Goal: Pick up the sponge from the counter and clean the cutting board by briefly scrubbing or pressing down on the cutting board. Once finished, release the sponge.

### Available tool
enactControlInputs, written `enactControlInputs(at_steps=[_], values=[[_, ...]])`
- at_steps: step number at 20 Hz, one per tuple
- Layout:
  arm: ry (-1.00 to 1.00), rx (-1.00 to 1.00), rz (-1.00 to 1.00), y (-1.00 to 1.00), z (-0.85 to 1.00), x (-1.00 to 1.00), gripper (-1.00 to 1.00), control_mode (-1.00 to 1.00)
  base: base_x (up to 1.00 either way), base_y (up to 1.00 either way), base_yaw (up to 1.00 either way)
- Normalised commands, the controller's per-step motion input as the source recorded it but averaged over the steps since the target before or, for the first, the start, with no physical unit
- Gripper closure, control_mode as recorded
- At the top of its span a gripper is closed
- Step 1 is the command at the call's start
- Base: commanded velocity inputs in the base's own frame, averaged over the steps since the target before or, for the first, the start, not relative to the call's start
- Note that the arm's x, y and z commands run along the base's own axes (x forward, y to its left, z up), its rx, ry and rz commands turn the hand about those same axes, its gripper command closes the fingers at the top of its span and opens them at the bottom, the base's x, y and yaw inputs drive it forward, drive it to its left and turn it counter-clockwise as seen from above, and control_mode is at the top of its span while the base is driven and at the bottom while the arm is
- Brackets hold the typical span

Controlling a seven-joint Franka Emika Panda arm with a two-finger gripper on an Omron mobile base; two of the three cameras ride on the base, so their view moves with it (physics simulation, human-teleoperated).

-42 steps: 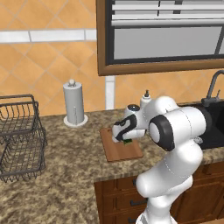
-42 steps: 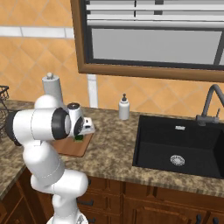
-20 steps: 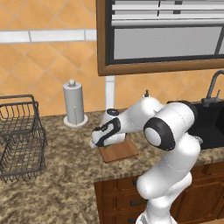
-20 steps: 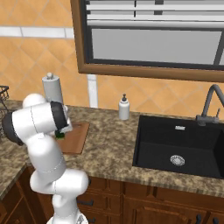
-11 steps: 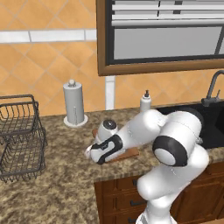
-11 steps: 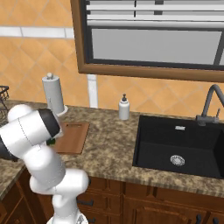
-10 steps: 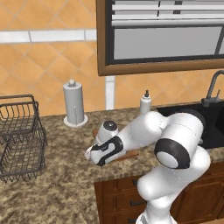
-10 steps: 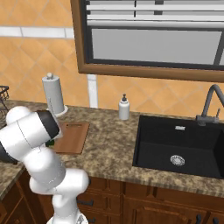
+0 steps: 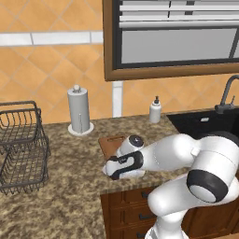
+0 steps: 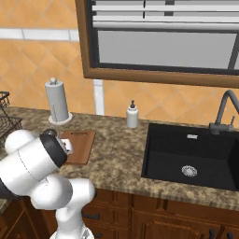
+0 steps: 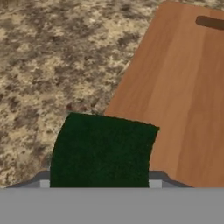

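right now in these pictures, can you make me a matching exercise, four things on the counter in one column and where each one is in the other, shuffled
Things:
1. sponge
2. paper towel roll
3. soap bottle
4. wire basket

Places:
A. far left end of the counter
B. over the near corner of the cutting board
C. by the wall, between the board and the sink
D. by the wall, between the basket and the board

Pairs: 1-B, 2-D, 3-C, 4-A
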Motion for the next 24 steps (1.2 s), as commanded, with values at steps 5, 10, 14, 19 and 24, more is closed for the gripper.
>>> enactControlInputs(at_steps=[5, 10, 14, 19, 24], values=[[0.00, -0.03, 0.00, -0.85, -0.13, 0.35, 1.00, -1.00, 0.00, 0.00, 0.00], [0.00, -0.10, 0.00, -0.76, -0.19, 0.16, 1.00, -1.00, 0.00, 0.00, 0.00], [0.00, -0.11, 0.00, -0.75, -0.28, 0.00, 1.00, -1.00, 0.00, 0.00, 0.00], [0.00, -0.08, 0.00, -0.76, -0.30, 0.00, 1.00, -1.00, 0.00, 0.00, 0.00], [0.00, 0.00, 0.00, -0.82, -0.60, -0.09, 1.00, -1.00, 0.00, 0.00, 0.00]])
